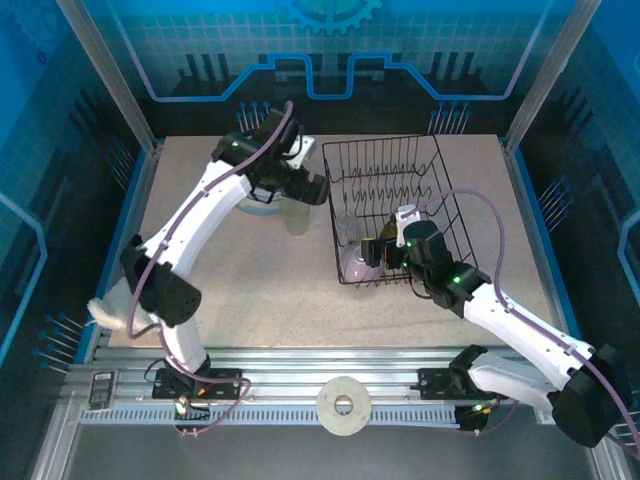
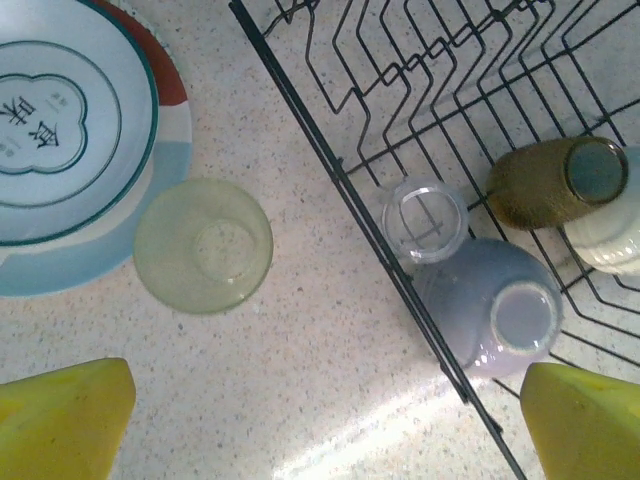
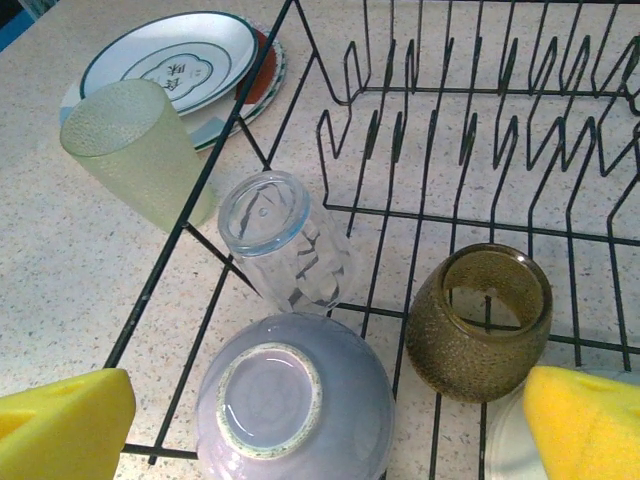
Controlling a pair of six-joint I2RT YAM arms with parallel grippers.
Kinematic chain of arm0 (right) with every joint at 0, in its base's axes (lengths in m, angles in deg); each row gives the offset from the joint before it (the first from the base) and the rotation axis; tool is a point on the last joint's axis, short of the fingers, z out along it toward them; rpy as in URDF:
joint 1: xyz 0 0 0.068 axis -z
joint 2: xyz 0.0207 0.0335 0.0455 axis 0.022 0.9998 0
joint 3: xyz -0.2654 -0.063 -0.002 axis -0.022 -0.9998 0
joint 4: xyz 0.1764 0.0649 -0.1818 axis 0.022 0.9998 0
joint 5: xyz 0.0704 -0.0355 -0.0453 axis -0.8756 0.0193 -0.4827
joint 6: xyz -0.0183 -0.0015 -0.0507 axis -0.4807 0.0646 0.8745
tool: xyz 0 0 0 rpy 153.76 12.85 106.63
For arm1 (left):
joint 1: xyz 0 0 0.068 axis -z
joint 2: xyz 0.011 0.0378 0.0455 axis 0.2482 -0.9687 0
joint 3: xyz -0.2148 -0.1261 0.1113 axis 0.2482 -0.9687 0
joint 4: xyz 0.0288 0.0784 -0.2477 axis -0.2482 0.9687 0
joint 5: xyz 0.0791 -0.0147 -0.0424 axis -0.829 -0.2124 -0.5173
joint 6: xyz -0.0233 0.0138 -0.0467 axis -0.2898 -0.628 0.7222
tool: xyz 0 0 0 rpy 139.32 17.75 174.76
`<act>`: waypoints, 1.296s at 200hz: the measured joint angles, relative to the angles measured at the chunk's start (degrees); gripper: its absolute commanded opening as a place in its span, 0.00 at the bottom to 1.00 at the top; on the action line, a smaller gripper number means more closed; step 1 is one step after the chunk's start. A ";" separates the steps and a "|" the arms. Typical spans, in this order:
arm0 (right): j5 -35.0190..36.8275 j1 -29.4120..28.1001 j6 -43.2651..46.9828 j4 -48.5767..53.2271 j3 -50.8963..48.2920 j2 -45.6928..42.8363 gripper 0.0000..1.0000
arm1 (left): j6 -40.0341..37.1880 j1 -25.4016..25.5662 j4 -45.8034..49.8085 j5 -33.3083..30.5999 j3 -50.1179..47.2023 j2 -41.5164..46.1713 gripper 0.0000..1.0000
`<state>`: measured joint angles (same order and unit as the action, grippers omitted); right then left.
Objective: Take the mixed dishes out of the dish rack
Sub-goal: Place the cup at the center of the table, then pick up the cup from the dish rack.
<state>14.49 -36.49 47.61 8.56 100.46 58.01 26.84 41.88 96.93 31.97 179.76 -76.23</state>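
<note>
The black wire dish rack (image 1: pixel 380 141) stands right of centre on the table. In its near left corner an upside-down lavender bowl (image 3: pixel 295 400) lies beside an inverted clear glass (image 3: pixel 285 240) and a small brown cup (image 3: pixel 480 320). A pale white bowl (image 2: pixel 605 235) sits next to the cup. My right gripper (image 3: pixel 320 430) is open, its yellow fingers (image 3: pixel 60 425) straddling the lavender bowl from above. My left gripper (image 2: pixel 325 430) is open over bare table just outside the rack's left wall (image 2: pixel 400 250). Stacked plates (image 2: pixel 60 130) and a green cup (image 2: pixel 203 245) rest on the table left of the rack.
The rack's far prong rows (image 3: pixel 470 120) hold nothing. Speckled tabletop (image 1: pixel 250 290) stretches in front of the plates and rack. Blue enclosure walls and metal posts (image 1: pixel 110 90) ring the table. A white roll (image 1: pixel 343 404) lies on the rail between the arm bases.
</note>
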 measured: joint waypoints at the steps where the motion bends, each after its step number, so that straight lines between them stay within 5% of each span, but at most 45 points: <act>1: 0.04 0.00 0.00 0.04 0.00 0.00 1.00 | 0.02 0.00 -0.17 0.04 -0.52 0.59 0.99; 72: 3.19 1.46 -0.48 3.34 1.79 0.61 1.00 | 4.59 -0.66 -15.69 5.03 -31.50 37.16 0.99; 142: -2.84 6.82 -2.23 9.88 5.07 1.16 1.00 | 9.46 -0.83 -31.50 10.88 -62.40 69.57 0.99; 259: -4.81 14.43 -3.76 21.27 16.39 15.30 0.95 | 11.63 -1.09 -31.87 16.61 -66.64 75.01 0.99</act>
<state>9.68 -22.06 43.85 29.82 116.85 73.31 38.47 40.79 65.06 48.58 113.12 -1.22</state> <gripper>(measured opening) 0.965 0.992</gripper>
